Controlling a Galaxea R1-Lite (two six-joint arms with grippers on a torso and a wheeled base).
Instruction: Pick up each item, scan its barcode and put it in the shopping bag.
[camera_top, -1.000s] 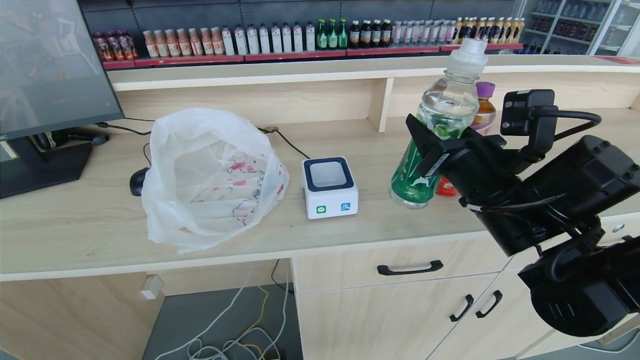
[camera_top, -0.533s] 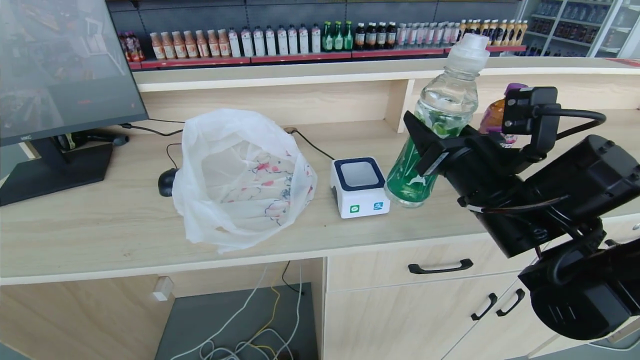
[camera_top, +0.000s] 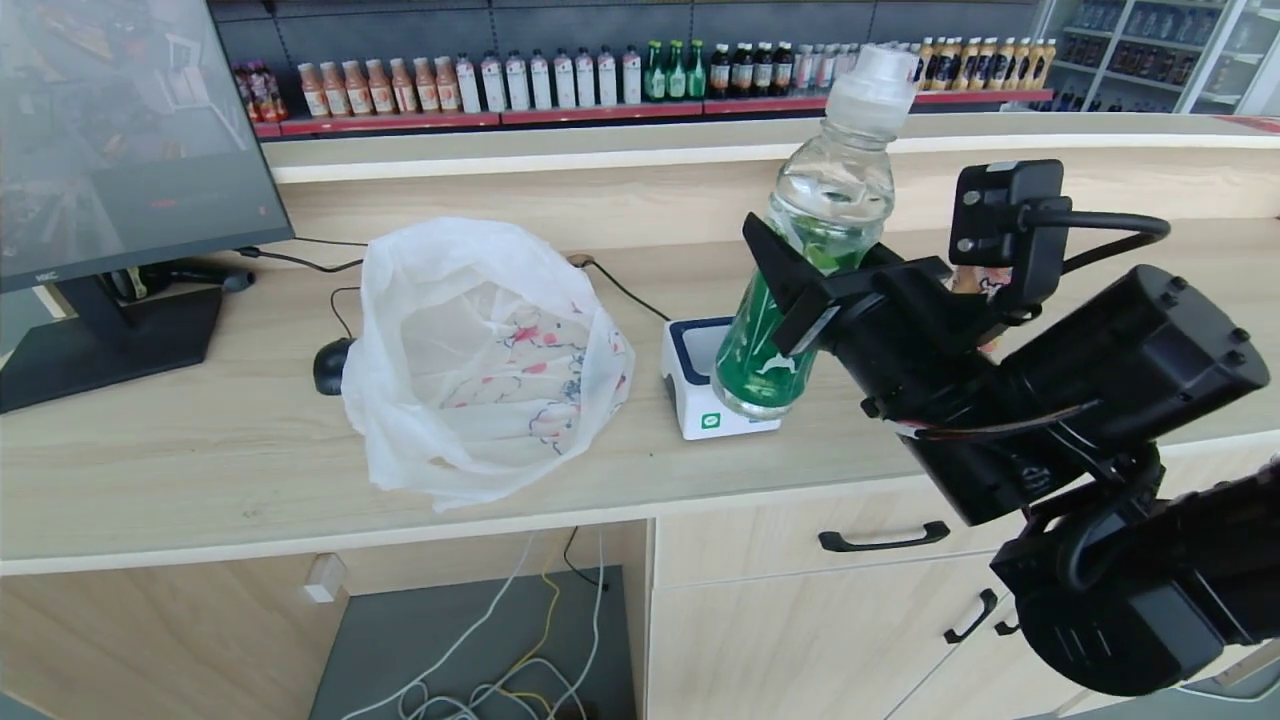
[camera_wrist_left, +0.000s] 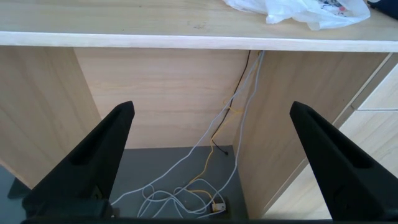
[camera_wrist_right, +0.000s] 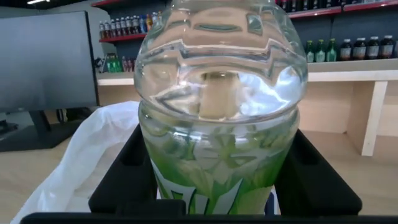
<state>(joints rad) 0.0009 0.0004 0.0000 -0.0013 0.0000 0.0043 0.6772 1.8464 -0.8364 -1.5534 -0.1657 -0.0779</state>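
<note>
My right gripper (camera_top: 815, 300) is shut on a clear bottle with a green label and white cap (camera_top: 800, 260), holding it upright and slightly tilted just above the white barcode scanner (camera_top: 700, 400) on the counter. The same bottle (camera_wrist_right: 221, 124) looms close in the right wrist view, black fingers (camera_wrist_right: 134, 162) on both sides. The white shopping bag (camera_top: 480, 350) stands open to the left of the scanner; a part of the scanner lies behind the bottle. An orange bottle (camera_top: 985, 285) is mostly hidden behind the arm. My left gripper (camera_wrist_left: 208, 155) is open in front of the counter edge, facing the cables.
A monitor (camera_top: 110, 130) on a black stand sits at the counter's far left, with a black mouse (camera_top: 330, 365) by the bag. A raised shelf (camera_top: 600, 160) runs along the back. Drawers with black handles (camera_top: 880, 540) are under the counter.
My right arm carried the bottle leftward, from beside the scanner to over it. Earlier the head view itself shifted, moving the whole scene to the right.
</note>
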